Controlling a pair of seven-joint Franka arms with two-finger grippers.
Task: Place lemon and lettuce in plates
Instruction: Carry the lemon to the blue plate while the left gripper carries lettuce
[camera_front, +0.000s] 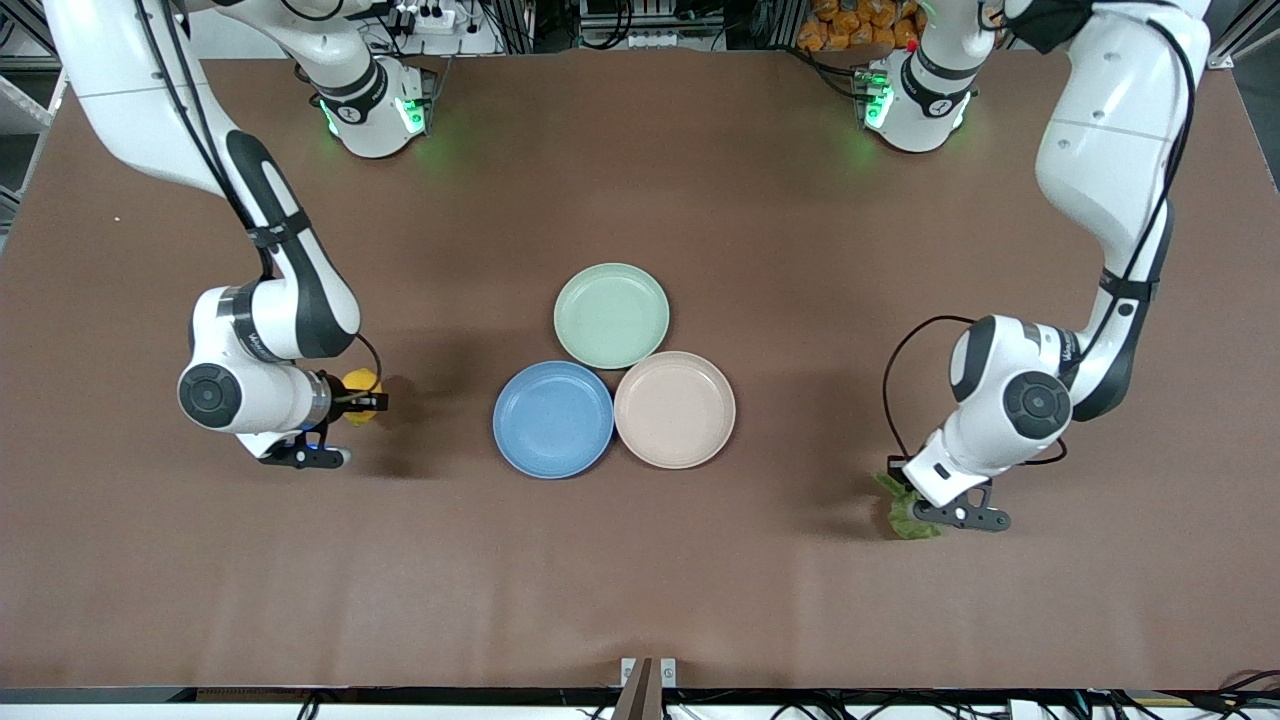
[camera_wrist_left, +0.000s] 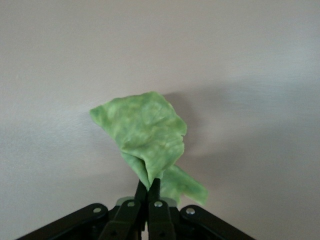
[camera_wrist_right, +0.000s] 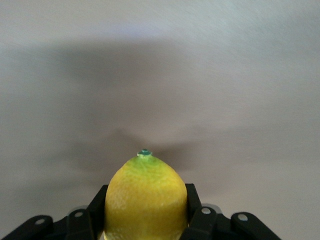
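My right gripper (camera_front: 366, 399) is shut on the yellow lemon (camera_front: 360, 390), over the bare table toward the right arm's end, apart from the plates. In the right wrist view the lemon (camera_wrist_right: 145, 200) fills the space between the fingers, its pointed tip facing away. My left gripper (camera_front: 905, 510) is shut on the crumpled green lettuce (camera_front: 908, 515), over the table toward the left arm's end. In the left wrist view the lettuce (camera_wrist_left: 145, 137) hangs pinched between the closed fingers. The blue plate (camera_front: 553, 418) and the beige-pink plate (camera_front: 675, 409) lie side by side at the table's middle, both bare.
A pale mint-green plate (camera_front: 611, 315) lies just farther from the front camera than the other two, touching both. The brown table (camera_front: 640, 580) spreads wide around the plates.
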